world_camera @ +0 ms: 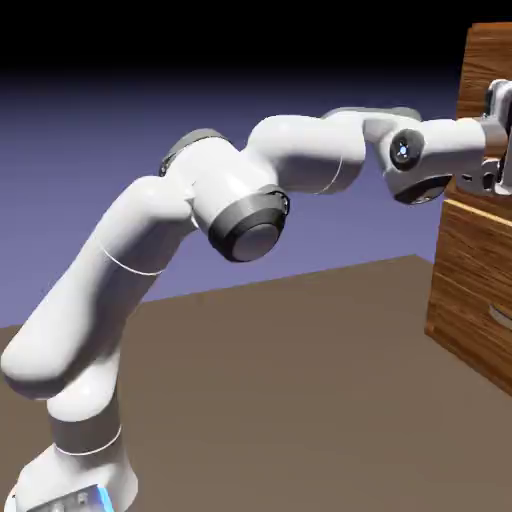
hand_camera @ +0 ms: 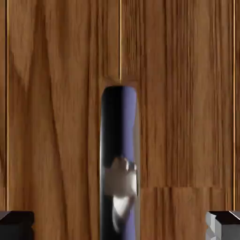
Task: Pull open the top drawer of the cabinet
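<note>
The cabinet (world_camera: 468, 280) stands at the exterior view's right edge, brown wood grain. My arm reaches across to its top drawer (world_camera: 484, 65), and the gripper (world_camera: 503, 140) sits against that front, its fingertips cut off by the picture's edge. In the hand view the drawer's wood front (hand_camera: 187, 117) fills the frame. Its shiny metal bar handle (hand_camera: 119, 140) runs up the middle and mirrors the robot. The gripper (hand_camera: 120, 226) is open. One fingertip (hand_camera: 16, 225) is far to the left of the handle and the other is far to the right, neither touching it.
A lower drawer front with its own silver handle (world_camera: 498, 316) shows below my hand. The brown table (world_camera: 300, 400) spreads in front of the cabinet, with the arm's base (world_camera: 75, 490) at the lower left.
</note>
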`<state>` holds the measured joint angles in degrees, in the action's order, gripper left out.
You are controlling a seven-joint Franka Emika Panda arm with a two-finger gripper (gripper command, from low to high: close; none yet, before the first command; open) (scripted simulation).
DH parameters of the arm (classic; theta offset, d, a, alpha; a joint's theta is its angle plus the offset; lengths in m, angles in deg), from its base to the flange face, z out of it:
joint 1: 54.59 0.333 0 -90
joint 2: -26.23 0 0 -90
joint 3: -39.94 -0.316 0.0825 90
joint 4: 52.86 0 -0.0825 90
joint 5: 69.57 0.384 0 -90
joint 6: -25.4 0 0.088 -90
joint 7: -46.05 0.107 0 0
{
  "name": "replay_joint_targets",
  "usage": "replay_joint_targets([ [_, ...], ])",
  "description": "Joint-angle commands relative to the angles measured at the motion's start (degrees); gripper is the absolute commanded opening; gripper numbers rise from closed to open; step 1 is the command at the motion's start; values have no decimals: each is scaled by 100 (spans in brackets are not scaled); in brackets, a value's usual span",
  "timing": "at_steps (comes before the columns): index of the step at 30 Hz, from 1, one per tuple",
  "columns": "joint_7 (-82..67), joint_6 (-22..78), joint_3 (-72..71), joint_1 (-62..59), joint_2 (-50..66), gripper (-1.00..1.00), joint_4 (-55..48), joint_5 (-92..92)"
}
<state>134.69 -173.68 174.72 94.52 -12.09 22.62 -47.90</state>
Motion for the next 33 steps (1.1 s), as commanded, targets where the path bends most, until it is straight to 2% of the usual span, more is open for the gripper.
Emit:
replay_joint_targets([
  [1,46,90,192,169,-77,0,-208,12],
  [8,363,715,1518,1335,-608,0,-1644,93],
  [9,363,715,1518,1336,-608,-100,-1644,93],
  [20,475,-143,-40,-191,226,-100,432,-403],
  [33,1555,-950,-2002,-2725,1348,-100,2994,-1223],
])
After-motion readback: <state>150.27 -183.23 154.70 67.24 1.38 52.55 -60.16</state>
